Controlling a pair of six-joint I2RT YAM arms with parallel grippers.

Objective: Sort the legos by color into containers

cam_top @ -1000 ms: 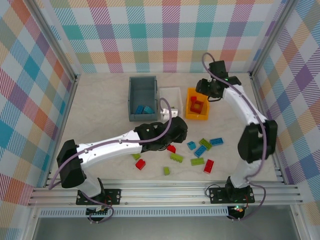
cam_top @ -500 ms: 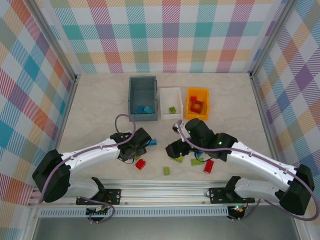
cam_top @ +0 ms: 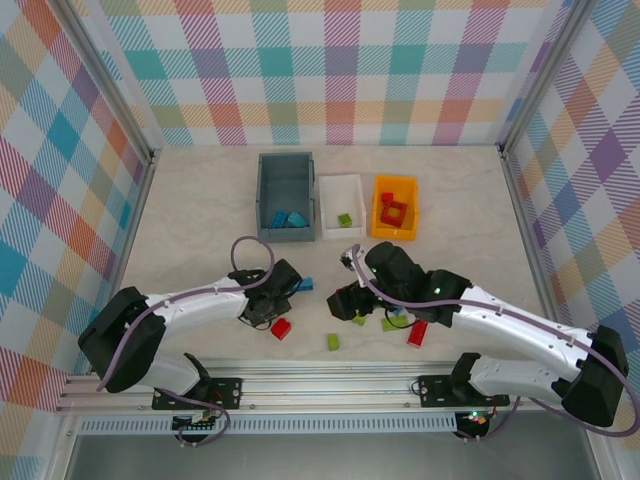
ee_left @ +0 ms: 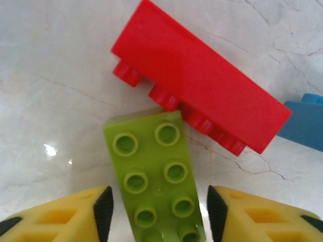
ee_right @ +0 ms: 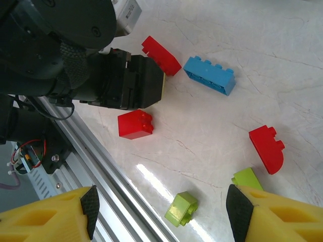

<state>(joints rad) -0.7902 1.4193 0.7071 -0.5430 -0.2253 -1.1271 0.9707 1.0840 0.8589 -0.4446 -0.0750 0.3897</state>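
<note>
Both arms over the loose legos near the six o'clock edge of the table (cam_top: pixel 200 220), after standing by the containers at twelve o'clock a second ago. Left end effector (ee_left: pixel 157 212) lowered astride a lime green brick (ee_left: pixel 154 176), part open, one pad on each side with slim gaps, nothing clamped yet. Touching that brick's twelve o'clock end, a long red brick (ee_left: pixel 202 96) tipped on its side; just past it at three o'clock, a blue brick (ee_left: pixel 305 126). Right end effector (ee_right: pixel 159 212) wide and empty, hovering above a scatter of red, blue and lime bricks, swung across from the orange bin (cam_top: pixel 376 210). Newly uncovered in the white bin (cam_top: pixel 324 205), one lime piece (cam_top: pixel 344 219); red pieces (cam_top: pixel 397 210) in the orange bin, blue pieces (cam_top: pixel 288 218) in the grey-blue bin (cam_top: pixel 262 195). Probable meaning: last drop-offs finished, fresh picks beginning, with the lime green brick bound for the white bin. Plenty of bricks left on the table, so sorting likely far from done.
</note>
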